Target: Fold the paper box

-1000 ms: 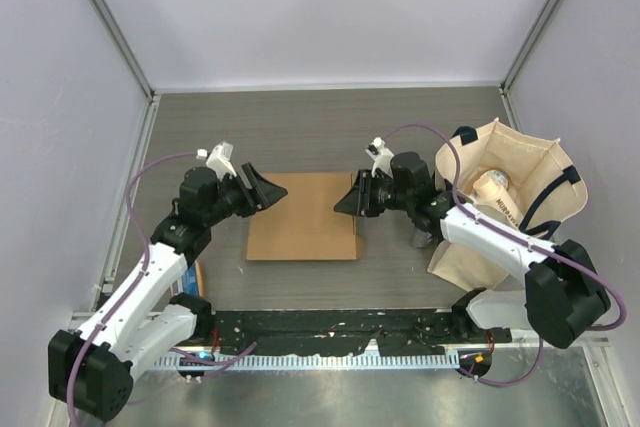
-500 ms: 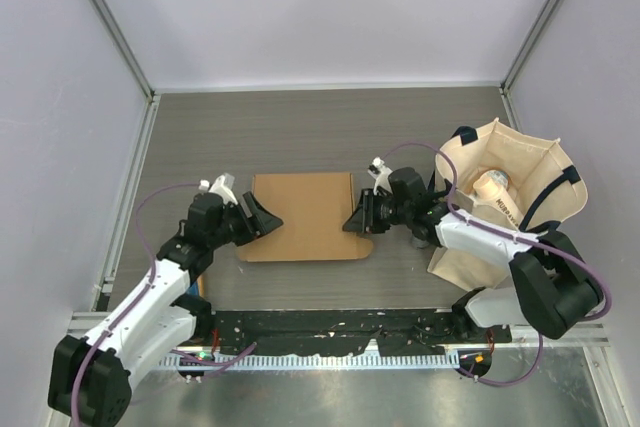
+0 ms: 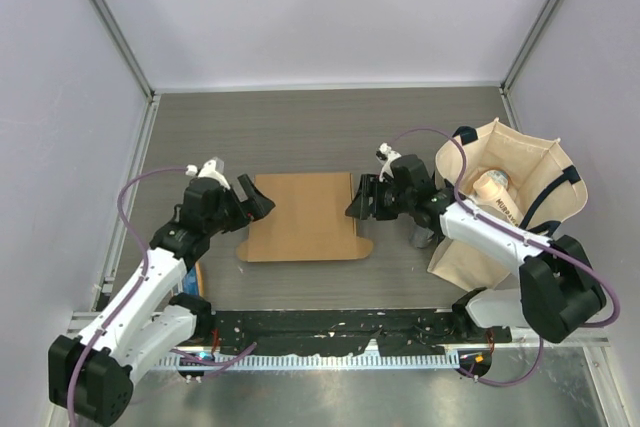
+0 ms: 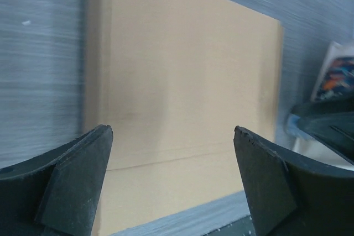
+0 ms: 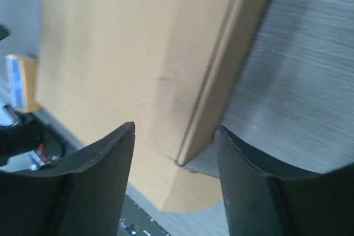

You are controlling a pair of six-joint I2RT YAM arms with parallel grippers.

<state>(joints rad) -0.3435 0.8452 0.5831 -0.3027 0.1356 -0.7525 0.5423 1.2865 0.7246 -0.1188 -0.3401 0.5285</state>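
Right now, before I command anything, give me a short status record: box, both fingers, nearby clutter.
paper box: shallow, flat on table, centre
left fingers: open, at box's left edge, holding nothing
right fingers: open, at box's right edge, holding nothing
tote bag: stands right of box, not touching it

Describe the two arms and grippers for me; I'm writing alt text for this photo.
Both arms match: the left arm and right arm have white links and bulky black joints. A thin purple cable loops along each. The left gripper and right gripper are black, with broad, wedge-shaped matte fingers.
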